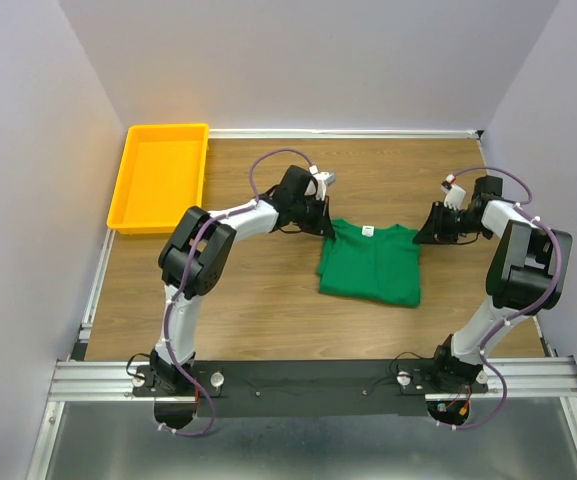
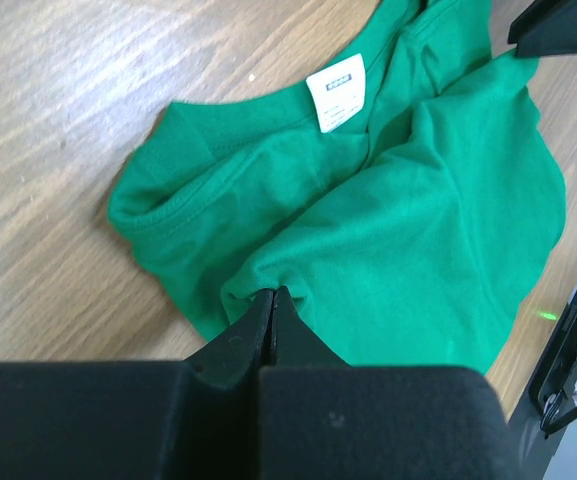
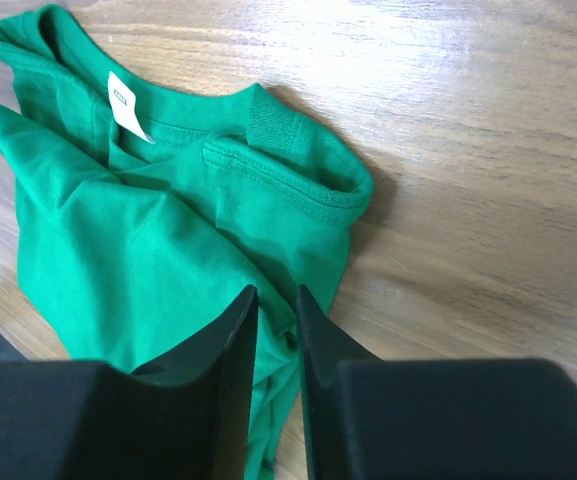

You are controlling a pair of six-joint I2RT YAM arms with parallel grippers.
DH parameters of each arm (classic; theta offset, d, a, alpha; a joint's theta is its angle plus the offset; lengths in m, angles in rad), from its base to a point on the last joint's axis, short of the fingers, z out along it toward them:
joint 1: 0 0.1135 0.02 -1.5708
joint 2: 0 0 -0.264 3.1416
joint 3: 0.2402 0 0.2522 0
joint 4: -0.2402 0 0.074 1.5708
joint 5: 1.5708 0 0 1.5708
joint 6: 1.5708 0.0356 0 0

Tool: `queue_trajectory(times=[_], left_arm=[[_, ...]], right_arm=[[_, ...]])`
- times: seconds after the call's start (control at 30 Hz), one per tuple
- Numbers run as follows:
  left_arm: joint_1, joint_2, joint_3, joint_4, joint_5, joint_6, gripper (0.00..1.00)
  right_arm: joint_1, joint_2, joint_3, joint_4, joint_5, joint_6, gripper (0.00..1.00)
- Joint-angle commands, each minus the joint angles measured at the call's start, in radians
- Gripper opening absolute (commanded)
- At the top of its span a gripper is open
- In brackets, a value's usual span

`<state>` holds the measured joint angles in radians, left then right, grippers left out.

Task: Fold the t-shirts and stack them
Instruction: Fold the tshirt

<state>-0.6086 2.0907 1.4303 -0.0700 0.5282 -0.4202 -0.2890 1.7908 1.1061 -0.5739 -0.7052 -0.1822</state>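
Left gripper (image 2: 271,296) clenched on pinch of t-shirt (image 1: 370,265), at collar corner nearer tray (image 1: 163,175). Right gripper (image 3: 276,300) at collar corner farther from tray, jaws narrowly apart astride folded edge, apparently not biting. White label (image 2: 338,92) between them. Matched corners suggest joint lift for next fold. Shirt flat on table (image 1: 258,300), right of tray, sleeves tucked in.

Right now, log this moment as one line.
dark-green cotton t-shirt: partly folded on wooden table; left gripper: shut on shirt edge; right gripper: open, astride shirt edge
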Motion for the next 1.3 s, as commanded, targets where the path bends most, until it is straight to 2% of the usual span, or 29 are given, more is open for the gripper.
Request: queue_trajectory(times=[0.0, 0.1, 0.17, 0.2, 0.43, 0.47, 0.5, 0.53, 0.57, 0.73, 0.9, 1.03, 1.13, 1.27], left_arm=[[0.012, -0.06, -0.025, 0.032, 0.021, -0.012, 0.0], [0.015, -0.064, -0.03, 0.039, 0.023, -0.014, 0.0], [0.013, -0.066, -0.03, 0.042, 0.029, -0.017, 0.0], [0.015, -0.067, -0.028, 0.044, 0.03, -0.017, 0.0], [0.024, -0.095, -0.047, 0.055, 0.03, -0.012, 0.0], [0.029, -0.095, -0.048, 0.053, 0.032, -0.011, 0.0], [0.029, -0.092, -0.048, 0.055, 0.039, -0.011, 0.0], [0.029, -0.089, -0.048, 0.055, 0.044, -0.009, 0.0], [0.027, -0.086, -0.048, 0.055, 0.047, -0.011, 0.0], [0.027, -0.084, -0.05, 0.065, 0.058, -0.014, 0.0], [0.03, -0.078, -0.045, 0.065, 0.061, -0.014, 0.0], [0.03, -0.077, -0.045, 0.065, 0.059, -0.015, 0.0], [0.033, -0.073, -0.045, 0.065, 0.058, -0.019, 0.0], [0.04, -0.07, -0.047, 0.065, 0.061, -0.019, 0.0]], right_arm=[[0.004, -0.014, -0.002, -0.004, -0.01, -0.006, 0.27], [0.005, -0.016, 0.0, -0.007, -0.02, -0.01, 0.21], [0.004, -0.015, 0.003, -0.011, -0.026, -0.007, 0.03], [0.004, -0.018, 0.006, -0.011, -0.028, -0.005, 0.01], [0.004, -0.077, 0.05, -0.012, -0.019, 0.018, 0.01], [0.004, -0.08, 0.06, -0.014, -0.014, 0.023, 0.03], [0.004, -0.087, 0.061, -0.015, -0.005, 0.029, 0.1], [0.004, -0.088, 0.057, -0.017, -0.001, 0.029, 0.28], [0.002, -0.088, 0.054, -0.018, 0.001, 0.029, 0.37], [0.004, -0.085, 0.015, -0.023, 0.009, 0.015, 0.49], [0.004, -0.056, 0.001, -0.023, 0.026, 0.012, 0.5], [0.01, -0.045, -0.005, -0.03, 0.03, 0.0, 0.46], [0.019, -0.039, -0.009, -0.044, 0.027, -0.011, 0.39], [0.031, -0.025, -0.015, -0.05, 0.039, -0.01, 0.37]])
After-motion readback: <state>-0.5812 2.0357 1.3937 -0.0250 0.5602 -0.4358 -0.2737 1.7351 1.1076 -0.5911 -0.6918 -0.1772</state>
